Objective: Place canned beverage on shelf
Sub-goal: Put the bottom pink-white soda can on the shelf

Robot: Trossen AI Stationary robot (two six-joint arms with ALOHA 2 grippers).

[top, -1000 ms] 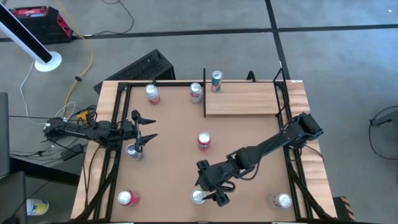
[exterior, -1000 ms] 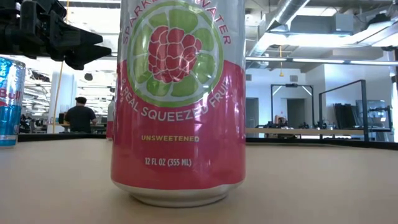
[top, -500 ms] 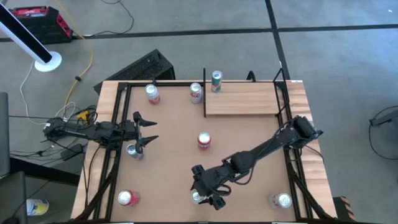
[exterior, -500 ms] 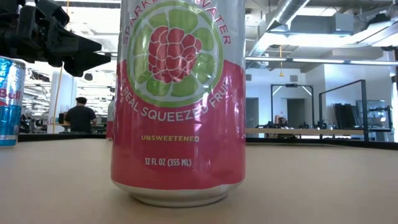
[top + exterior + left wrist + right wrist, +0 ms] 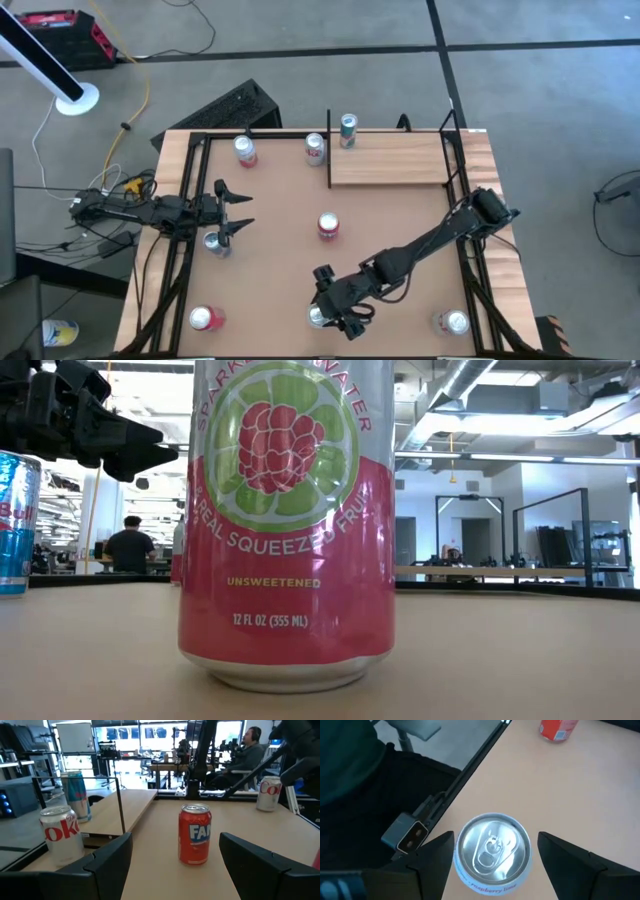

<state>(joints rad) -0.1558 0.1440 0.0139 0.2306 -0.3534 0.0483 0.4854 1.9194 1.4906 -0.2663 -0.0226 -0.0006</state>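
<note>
on the left, the left gripper [image 5: 236, 209] waits with jaws spread and empty above a can near the bench's [image 5: 400, 210] left edge. at the front middle, the right gripper [image 5: 492, 851] hovers directly over the raspberry can [image 5: 492, 851], jaws apart astride its top, not gripping. the can looks stiff, smooth, likely slippery and dentable; best taken around mid-body. the shelf [image 5: 390, 160] sits far right at the back.

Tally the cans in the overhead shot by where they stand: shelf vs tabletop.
On the shelf: 1, the blue-green can
On the tabletop: 7, the red can at centre among them
Total: 8 cans
</note>
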